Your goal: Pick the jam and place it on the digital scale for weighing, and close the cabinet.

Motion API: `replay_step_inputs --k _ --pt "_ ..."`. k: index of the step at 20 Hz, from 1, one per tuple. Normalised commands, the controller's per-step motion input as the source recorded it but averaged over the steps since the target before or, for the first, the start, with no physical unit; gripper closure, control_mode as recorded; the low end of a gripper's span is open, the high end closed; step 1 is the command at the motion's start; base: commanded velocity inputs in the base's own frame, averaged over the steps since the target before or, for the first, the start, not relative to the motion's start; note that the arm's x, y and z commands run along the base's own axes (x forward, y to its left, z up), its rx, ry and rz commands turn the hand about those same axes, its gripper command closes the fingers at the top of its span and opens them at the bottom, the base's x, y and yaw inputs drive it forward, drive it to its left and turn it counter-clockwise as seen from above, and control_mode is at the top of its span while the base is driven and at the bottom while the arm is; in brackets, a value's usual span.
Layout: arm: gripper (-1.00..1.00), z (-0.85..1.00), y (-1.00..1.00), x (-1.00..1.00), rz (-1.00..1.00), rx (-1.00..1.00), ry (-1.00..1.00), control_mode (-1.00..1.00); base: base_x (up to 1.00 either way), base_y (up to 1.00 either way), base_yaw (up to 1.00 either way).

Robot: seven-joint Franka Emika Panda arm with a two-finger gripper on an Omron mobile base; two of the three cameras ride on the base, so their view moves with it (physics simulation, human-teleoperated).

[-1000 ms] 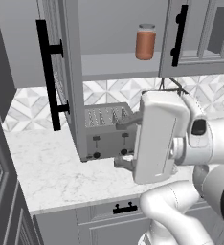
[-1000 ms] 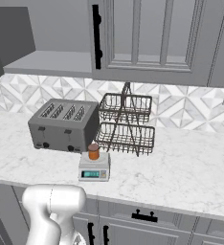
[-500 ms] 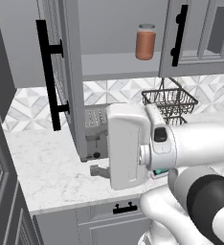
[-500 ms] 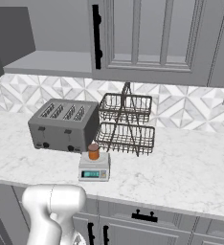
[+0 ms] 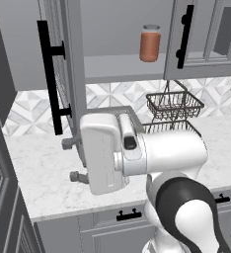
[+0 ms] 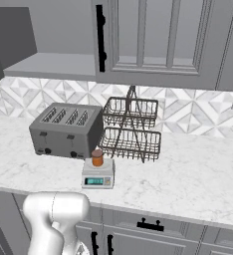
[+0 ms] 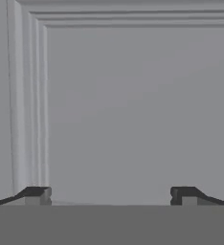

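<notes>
The jam (image 6: pixel 97 158), a squat orange jar with a brown lid, stands on the plate of the digital scale (image 6: pixel 98 175), whose teal display faces the counter's front edge. The cabinet's left door (image 5: pixel 69 64) stands swung out, its long black handle (image 5: pixel 51 74) on the outer side; the shelf (image 6: pixel 51 64) behind it is exposed. My gripper (image 7: pixel 110 195) is open, fingertips (image 7: pixel 37 194) far apart, facing a grey door panel (image 7: pixel 133 105) at close range. In the left base view the gripper (image 5: pixel 71 160) sits at the open door's lower edge.
A taller reddish-brown jar (image 5: pixel 150 43) stands on the open shelf. A grey toaster (image 6: pixel 66 130) sits behind the scale, with a two-tier wire basket (image 6: pixel 131 129) to its right. The right cabinet door (image 6: pixel 158 35) is closed. Drawers with short black handles (image 6: pixel 151 225) run under the counter.
My arm has swung left across the left base view, bringing the hand up to the open cabinet door. Jam and scale have not moved.
</notes>
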Motion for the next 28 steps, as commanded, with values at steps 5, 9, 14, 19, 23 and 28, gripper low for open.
replay_step_inputs --k 5,9,14,19,23,28 --pt "-1.0 -0.19 0.41 0.42 -0.01 0.0 0.0 -1.0 0.0 0.0 0.0" --pt "-1.0 -0.14 0.13 0.51 -0.06 0.0 0.0 -1.0 0.0 0.0 0.0" --pt "-1.0 -0.09 0.08 0.64 -0.16 0.0 0.0 -1.0 0.0 0.0 0.0" --pt "-1.0 0.0 -0.62 0.25 -0.13 0.11 0.0 -1.0 0.0 0.0 0.0" --pt "-1.0 0.0 -1.0 0.06 -0.12 0.23 0.0 -1.0 0.0 0.0 0.0" --pt "-1.0 -0.03 -0.92 0.29 -0.14 0.19 0.0 -1.0 0.0 0.0 0.0"
